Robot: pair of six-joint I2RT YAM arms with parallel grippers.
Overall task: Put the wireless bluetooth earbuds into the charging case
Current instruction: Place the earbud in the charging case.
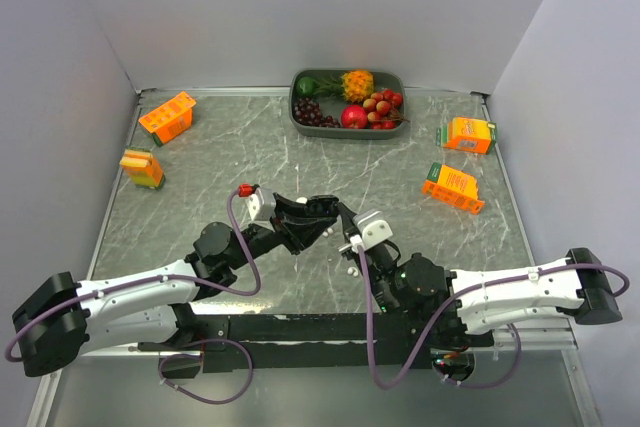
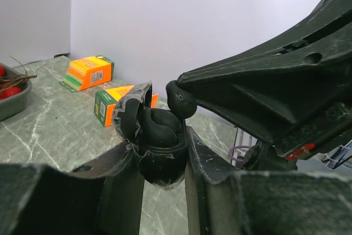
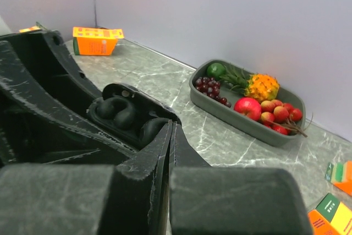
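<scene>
My left gripper (image 1: 298, 219) is shut on the black charging case (image 1: 292, 215) and holds it above the table with its lid open. In the left wrist view the case (image 2: 159, 160) sits between my fingers (image 2: 206, 163), and one black earbud (image 2: 159, 122) lies in it. My right gripper (image 1: 338, 217) is shut on a second black earbud (image 2: 180, 100), at the case's rim. In the right wrist view that earbud (image 3: 149, 130) is at my closed tips (image 3: 172, 130), beside the seated one (image 3: 118, 114). A small white bud (image 1: 352, 273) lies on the table below the grippers.
A grey tray (image 1: 345, 131) of fruit stands at the back centre. Orange cartons lie at the back left (image 1: 168, 117), left (image 1: 142, 168), back right (image 1: 468, 134) and right (image 1: 453, 187). Walls close the table at the back and both sides.
</scene>
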